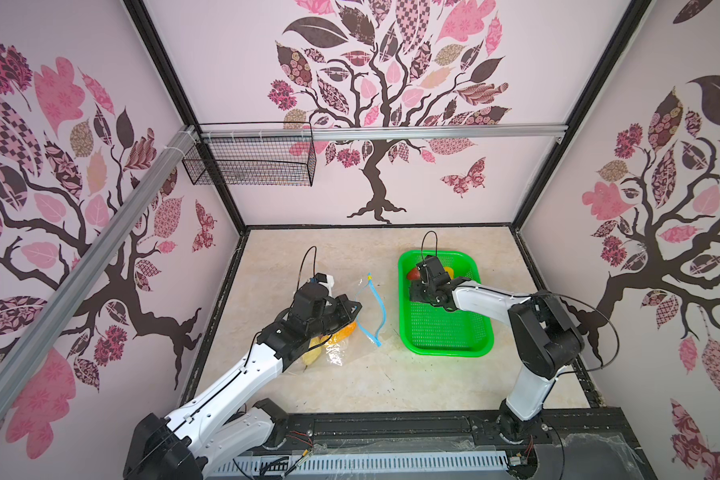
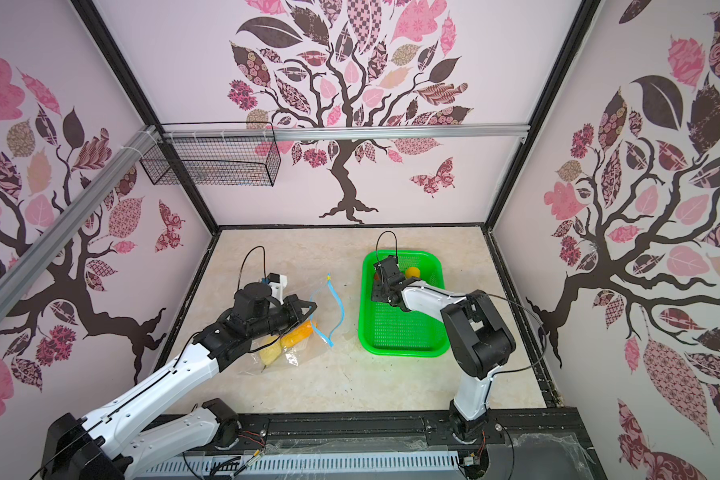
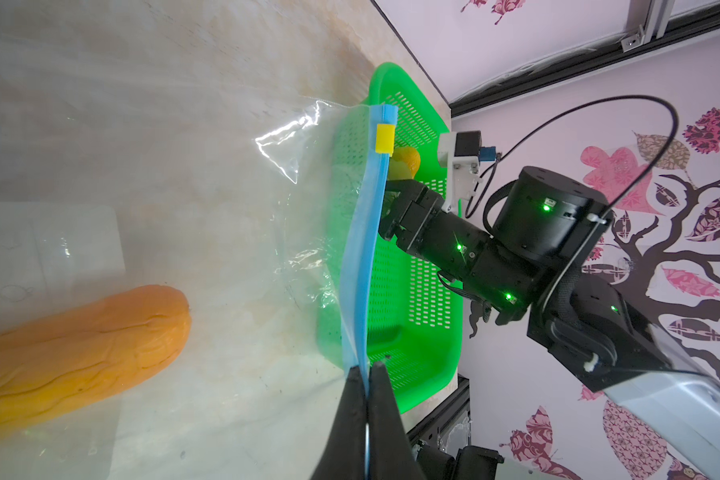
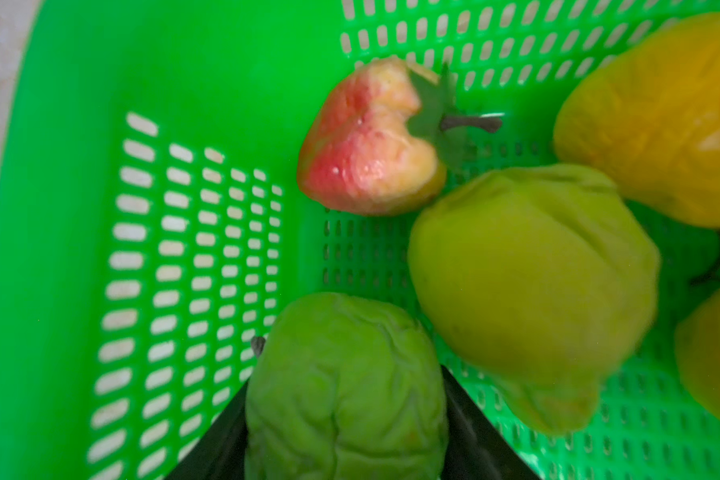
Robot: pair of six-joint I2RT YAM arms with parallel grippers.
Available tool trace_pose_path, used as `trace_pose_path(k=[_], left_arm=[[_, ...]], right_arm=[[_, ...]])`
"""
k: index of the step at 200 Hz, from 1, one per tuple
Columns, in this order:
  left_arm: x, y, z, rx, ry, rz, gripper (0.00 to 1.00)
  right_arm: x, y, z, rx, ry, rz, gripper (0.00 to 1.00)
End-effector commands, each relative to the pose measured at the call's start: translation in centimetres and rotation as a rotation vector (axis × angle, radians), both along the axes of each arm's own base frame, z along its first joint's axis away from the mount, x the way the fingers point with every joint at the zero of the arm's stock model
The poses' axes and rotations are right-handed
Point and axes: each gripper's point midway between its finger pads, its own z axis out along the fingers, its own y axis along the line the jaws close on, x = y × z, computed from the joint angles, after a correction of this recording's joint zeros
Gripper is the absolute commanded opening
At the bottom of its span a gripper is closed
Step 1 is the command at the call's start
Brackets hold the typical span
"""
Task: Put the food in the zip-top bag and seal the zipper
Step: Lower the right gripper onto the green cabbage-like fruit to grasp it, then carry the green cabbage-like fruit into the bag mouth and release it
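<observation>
The clear zip-top bag (image 1: 350, 332) lies left of centre with an orange carrot (image 3: 80, 345) and a bumpy yellow piece (image 1: 313, 354) inside. Its light-blue zipper (image 3: 364, 249) stands up with the mouth parted, and the yellow slider (image 3: 384, 138) sits at the far end. My left gripper (image 3: 366, 374) is shut on the zipper strip. My right gripper (image 4: 346, 376) is down in the green basket (image 1: 445, 332), its fingers closing on both sides of a wrinkled green apple (image 4: 346, 399). A peach (image 4: 371, 141), a green pear (image 4: 533, 282) and two lemons (image 4: 657, 120) lie beside it.
The green basket stands right of the bag's mouth with a narrow strip of marble table (image 1: 350, 382) between them. A black wire basket (image 1: 250, 160) hangs on the back-left rail, well above the table. Patterned walls close in three sides.
</observation>
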Motion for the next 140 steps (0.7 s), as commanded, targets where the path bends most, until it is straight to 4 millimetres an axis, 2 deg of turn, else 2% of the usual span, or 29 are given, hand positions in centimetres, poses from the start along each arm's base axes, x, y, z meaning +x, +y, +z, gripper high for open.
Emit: trace_pose_path(k=[1,16,48,113,140], left_arm=[[-0.2,0.3,-1.0,0.014,0.006,0.001,0.00],[-0.2,0.2,-1.2,0.014,0.009,-0.001,0.00],[-0.1,0.0,-1.3,0.013,0.009,-0.009,0.00],[0.0,-0.3,-1.3,0.014,0.011,-0.023,0.00],[-0.1,-0.6,-1.1,0.011,0.007,-0.038,0.00]], right_arm=[[-1.3,-0.6,3.8,0.010,-0.062,0.050,0.60],[-2.7,-0.6,4.8,0.030,-0.073,0.094,0.60],[-6.0,0.6,7.6,0.159,-0.110,0.210,0.58],[-12.8,4.9,14.2,0.518,-0.183,0.501,0.57],[-14.3,6.6,15.8,0.563,-0.207,0.583,0.57]])
